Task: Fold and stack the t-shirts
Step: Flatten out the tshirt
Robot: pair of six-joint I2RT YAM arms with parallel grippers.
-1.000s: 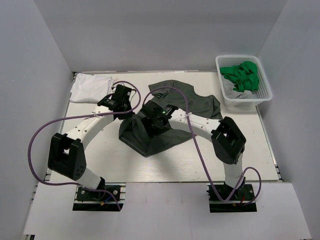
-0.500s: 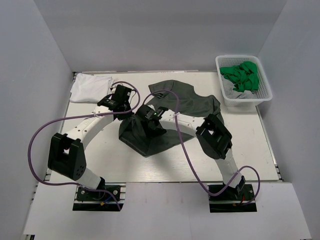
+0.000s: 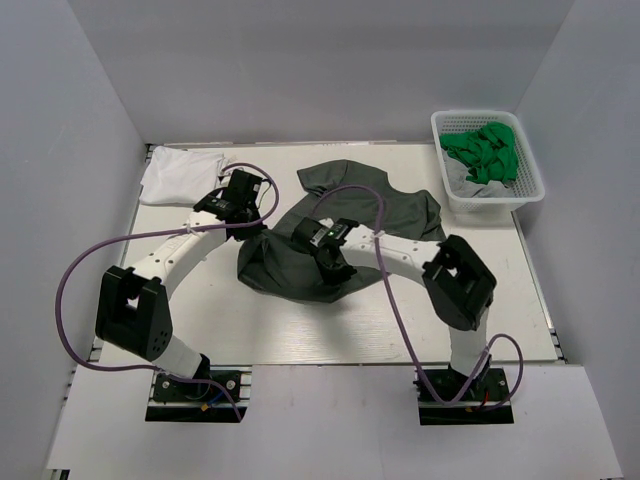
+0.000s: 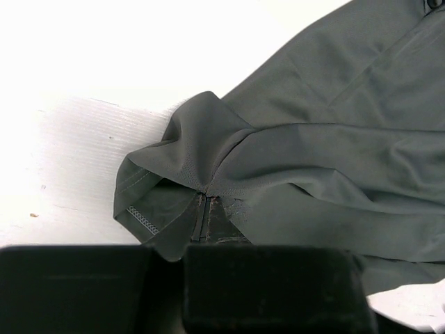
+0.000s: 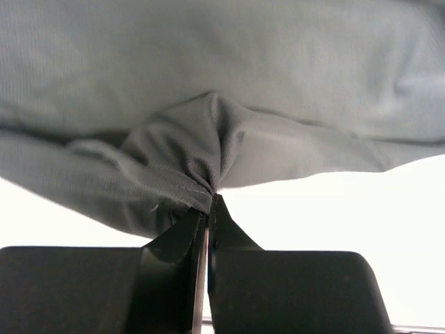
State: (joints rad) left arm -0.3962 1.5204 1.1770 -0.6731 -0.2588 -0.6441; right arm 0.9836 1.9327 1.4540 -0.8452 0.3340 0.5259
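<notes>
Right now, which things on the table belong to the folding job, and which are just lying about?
Part of the job:
- dark olive-grey t-shirt, crumpled mid-table, pinched by the left tool and the right tool
- white t-shirt, at the far left corner

Lying about:
- white basket, at the far right
- green bundle inside the basket

Two white arms (black joints, black fingers) trail purple cables.
</notes>
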